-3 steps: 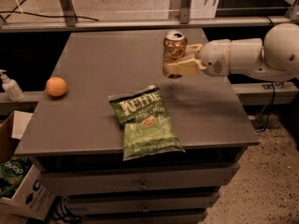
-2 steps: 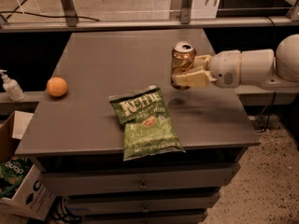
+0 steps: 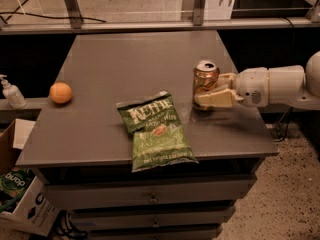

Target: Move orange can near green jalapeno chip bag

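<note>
The orange can [image 3: 205, 80] stands upright, low over or on the grey table [image 3: 125, 59], just right of the green jalapeno chip bag [image 3: 154, 130]. The bag lies flat near the table's front edge, with white "Kettle" lettering and a small red emblem. My gripper [image 3: 206, 93] reaches in from the right on a white arm [image 3: 272, 86]. Its pale fingers [image 3: 216, 99] are shut around the can's lower half. A narrow gap separates the can from the bag's upper right corner.
A round orange fruit [image 3: 60, 92] sits at the table's left edge. A soap dispenser [image 3: 11, 92] stands on a ledge to the left. Cardboard boxes [image 3: 20, 199] lie on the floor at lower left. Drawers [image 3: 150, 199] are below the tabletop. A metal frame [image 3: 195, 4] runs behind.
My gripper has carried the can from farther back over the table forward and down, to a spot just right of the chip bag. The bag and fruit have not moved.
</note>
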`<action>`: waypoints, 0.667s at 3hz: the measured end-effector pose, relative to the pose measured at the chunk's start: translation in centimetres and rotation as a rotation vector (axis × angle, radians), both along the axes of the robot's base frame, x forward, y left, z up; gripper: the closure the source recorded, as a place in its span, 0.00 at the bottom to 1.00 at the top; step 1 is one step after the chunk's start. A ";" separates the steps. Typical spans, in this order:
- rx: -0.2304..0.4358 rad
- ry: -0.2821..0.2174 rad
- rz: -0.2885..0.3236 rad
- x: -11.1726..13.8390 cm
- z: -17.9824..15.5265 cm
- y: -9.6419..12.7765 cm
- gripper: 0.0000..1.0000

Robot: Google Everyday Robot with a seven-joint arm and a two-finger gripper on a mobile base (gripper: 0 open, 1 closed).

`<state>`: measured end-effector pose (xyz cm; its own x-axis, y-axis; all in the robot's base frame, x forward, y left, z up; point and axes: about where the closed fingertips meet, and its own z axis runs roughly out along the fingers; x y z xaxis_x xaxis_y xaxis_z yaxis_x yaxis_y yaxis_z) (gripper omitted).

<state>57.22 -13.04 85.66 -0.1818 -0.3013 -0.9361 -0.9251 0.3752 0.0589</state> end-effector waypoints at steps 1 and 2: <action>0.005 0.037 0.023 -0.4 -1.6 0.0 1.00; 0.008 0.052 0.037 -0.6 -2.0 0.1 1.00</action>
